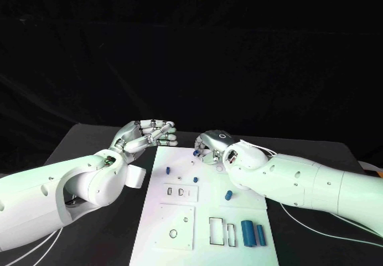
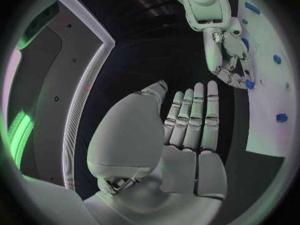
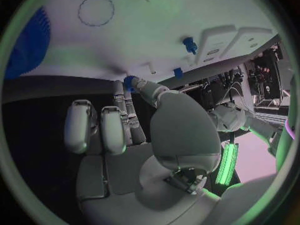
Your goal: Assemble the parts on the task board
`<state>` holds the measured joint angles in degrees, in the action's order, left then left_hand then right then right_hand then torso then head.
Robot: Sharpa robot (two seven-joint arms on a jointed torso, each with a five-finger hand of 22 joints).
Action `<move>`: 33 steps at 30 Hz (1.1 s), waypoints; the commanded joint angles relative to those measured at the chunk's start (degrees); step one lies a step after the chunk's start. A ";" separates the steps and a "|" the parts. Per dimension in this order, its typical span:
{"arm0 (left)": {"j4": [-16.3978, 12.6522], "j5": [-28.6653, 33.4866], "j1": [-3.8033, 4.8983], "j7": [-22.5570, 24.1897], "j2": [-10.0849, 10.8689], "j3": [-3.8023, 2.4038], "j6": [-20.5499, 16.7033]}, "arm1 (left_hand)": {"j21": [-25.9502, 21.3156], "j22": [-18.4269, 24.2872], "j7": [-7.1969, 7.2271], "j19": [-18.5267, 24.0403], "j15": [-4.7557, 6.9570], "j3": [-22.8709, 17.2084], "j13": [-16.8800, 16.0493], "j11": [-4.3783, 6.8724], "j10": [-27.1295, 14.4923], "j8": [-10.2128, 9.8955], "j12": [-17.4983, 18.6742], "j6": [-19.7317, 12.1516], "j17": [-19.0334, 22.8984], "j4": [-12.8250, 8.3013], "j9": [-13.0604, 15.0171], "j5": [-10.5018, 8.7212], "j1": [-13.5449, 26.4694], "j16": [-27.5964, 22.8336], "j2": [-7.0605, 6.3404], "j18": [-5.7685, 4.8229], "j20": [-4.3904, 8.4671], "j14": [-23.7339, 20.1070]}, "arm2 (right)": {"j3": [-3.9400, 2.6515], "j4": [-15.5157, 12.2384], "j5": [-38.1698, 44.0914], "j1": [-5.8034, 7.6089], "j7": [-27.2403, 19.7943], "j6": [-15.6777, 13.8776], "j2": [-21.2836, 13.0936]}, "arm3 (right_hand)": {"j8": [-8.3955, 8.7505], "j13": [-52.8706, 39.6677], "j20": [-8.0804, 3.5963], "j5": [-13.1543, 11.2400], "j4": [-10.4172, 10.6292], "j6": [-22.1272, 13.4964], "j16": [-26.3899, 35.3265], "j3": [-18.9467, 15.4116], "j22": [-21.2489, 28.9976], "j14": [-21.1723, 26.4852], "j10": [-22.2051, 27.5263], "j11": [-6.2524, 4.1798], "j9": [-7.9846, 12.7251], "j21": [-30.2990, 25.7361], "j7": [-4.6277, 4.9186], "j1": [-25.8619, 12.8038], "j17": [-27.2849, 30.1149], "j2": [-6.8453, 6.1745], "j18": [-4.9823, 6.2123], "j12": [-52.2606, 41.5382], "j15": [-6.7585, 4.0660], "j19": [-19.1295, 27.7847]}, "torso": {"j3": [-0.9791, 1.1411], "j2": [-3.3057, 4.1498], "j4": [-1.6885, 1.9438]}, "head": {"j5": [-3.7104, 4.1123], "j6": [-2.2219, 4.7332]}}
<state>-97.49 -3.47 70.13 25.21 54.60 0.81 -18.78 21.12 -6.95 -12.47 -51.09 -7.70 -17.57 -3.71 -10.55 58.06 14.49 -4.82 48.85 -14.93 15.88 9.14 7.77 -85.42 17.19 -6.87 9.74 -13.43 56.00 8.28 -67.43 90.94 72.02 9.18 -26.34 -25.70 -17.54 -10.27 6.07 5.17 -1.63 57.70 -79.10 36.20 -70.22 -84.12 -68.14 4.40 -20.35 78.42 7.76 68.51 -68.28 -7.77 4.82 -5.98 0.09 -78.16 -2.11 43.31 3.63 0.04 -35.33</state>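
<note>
Item: my right robot hand (image 1: 209, 147), silver and jointed, was pinching a small blue part (image 3: 129, 82) between thumb and fingertip, held over the far end of the task board (image 1: 209, 233).

Item: my left robot hand (image 1: 148, 135), empty, fingers straight and laid side by side, hovered over bare black table (image 1: 88, 145) just off the board's far left corner.

Item: task board, a flat white matte plate, long, with outlined rectangular slots and round holes, lying mid-table.

Item: loose parts on it: a small blue peg (image 1: 169, 168) near its left edge, a rounded blue piece (image 1: 229, 194) toward its right edge, two smooth blue cylinders (image 1: 253, 231) side by side near its near right corner.

Item: open black table lay along the board's left and right edges.
</note>
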 commanded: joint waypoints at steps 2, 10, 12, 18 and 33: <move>-0.02 -0.08 0.18 0.30 -0.12 -0.05 1.06 | -0.37 0.05 -1.58 0.13 -0.18 -0.26 -0.08 -0.20 -0.11 -0.22 0.18 -0.56 -0.05 -0.01 -0.05 -0.08 -0.68 -0.19 -0.06 0.70 -0.31 -0.17 | 0.03 0.00 -0.11 -0.09 -0.70 1.30 0.18 | -0.25 0.07 0.03 -0.40 0.42 -0.48 0.17 0.01 0.16 -1.92 0.32 0.18 -2.41 -0.29 0.20 -0.47 0.17 -0.37 -0.47 0.37 -0.03 0.34 | 0.01 -0.01 -0.06 | -0.11 -0.06; 0.01 -0.08 0.28 0.26 -0.12 -0.05 1.05 | -0.37 0.05 -1.58 0.13 -0.18 -0.26 -0.08 -0.20 -0.11 -0.22 0.18 -0.56 -0.05 -0.01 -0.05 -0.08 -0.68 -0.19 -0.06 0.70 -0.31 -0.17 | 0.05 0.32 -0.31 -0.09 -0.24 1.17 0.11 | 3.26 0.84 1.12 0.08 1.14 -5.56 1.05 -0.75 2.26 -1.28 3.47 1.91 -1.42 -1.93 2.46 -1.67 2.18 -2.93 -0.03 1.73 1.31 1.97 | 0.03 0.00 -0.16 | -0.23 -0.03; 0.05 -0.08 0.30 0.24 -0.10 -0.05 1.05 | -0.37 0.05 -1.58 0.13 -0.18 -0.26 -0.08 -0.20 -0.11 -0.22 0.18 -0.56 -0.05 -0.01 -0.05 -0.08 -0.68 -0.19 -0.06 0.70 -0.31 -0.17 | 0.05 0.28 -0.35 -0.08 -0.11 0.71 -0.11 | 5.74 1.29 1.84 0.32 1.32 -9.15 1.57 -2.32 3.75 -0.89 5.59 2.79 -0.64 -3.07 3.51 -2.02 3.33 -4.34 0.32 1.97 2.12 3.02 | 0.05 0.00 -0.14 | -0.25 -0.03; 0.20 -0.08 0.32 0.21 0.03 -0.05 1.02 | -0.40 0.09 -1.63 0.15 -0.21 -0.35 -0.09 -0.24 -0.13 -0.30 0.29 -0.60 -0.12 0.06 -0.08 -0.10 -0.66 -0.26 -0.15 0.70 -0.33 -0.20 | 0.06 -1.47 -0.75 -0.08 0.08 -0.06 -1.91 | 7.22 1.65 2.36 0.75 1.21 -10.91 2.04 -4.62 5.01 -0.51 7.46 3.14 -0.43 -4.19 3.83 -1.37 4.57 -5.21 0.67 1.39 2.47 3.84 | 0.15 -0.02 -0.32 | -0.27 0.12; 0.39 0.07 0.33 0.14 0.75 -0.04 1.11 | -0.41 0.11 -1.64 0.16 -0.23 -0.42 -0.10 -0.26 -0.13 -0.34 0.35 -0.62 -0.18 0.10 -0.09 -0.11 -0.64 -0.30 -0.20 0.70 -0.34 -0.21 | -0.69 -15.95 -13.97 2.00 -0.26 2.07 -19.24 | 6.02 -3.97 -0.11 3.74 1.42 -5.82 -0.63 -6.69 -0.96 -1.68 -5.52 -0.44 -1.74 -0.66 1.08 0.10 1.22 -5.50 -0.49 -9.37 -0.50 -0.03 | 0.63 -0.66 -1.65 | -0.20 0.29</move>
<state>-97.04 -3.45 70.36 25.07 55.38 0.82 -18.69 20.91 -6.91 -12.27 -51.09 -7.70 -17.72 -3.71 -10.55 58.06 14.50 -4.82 48.64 -15.06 16.05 9.10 7.77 -85.65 17.19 -7.10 9.74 -13.43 56.00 7.58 -82.72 83.18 73.96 9.13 -26.55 -44.55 -11.72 -13.25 6.15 8.54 -0.28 52.06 -79.48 30.01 -70.82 -84.03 -72.74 4.28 -22.03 77.54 9.26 68.84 -66.84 -12.64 4.84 -14.17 -0.06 -77.88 -1.64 42.85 2.37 -0.19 -34.97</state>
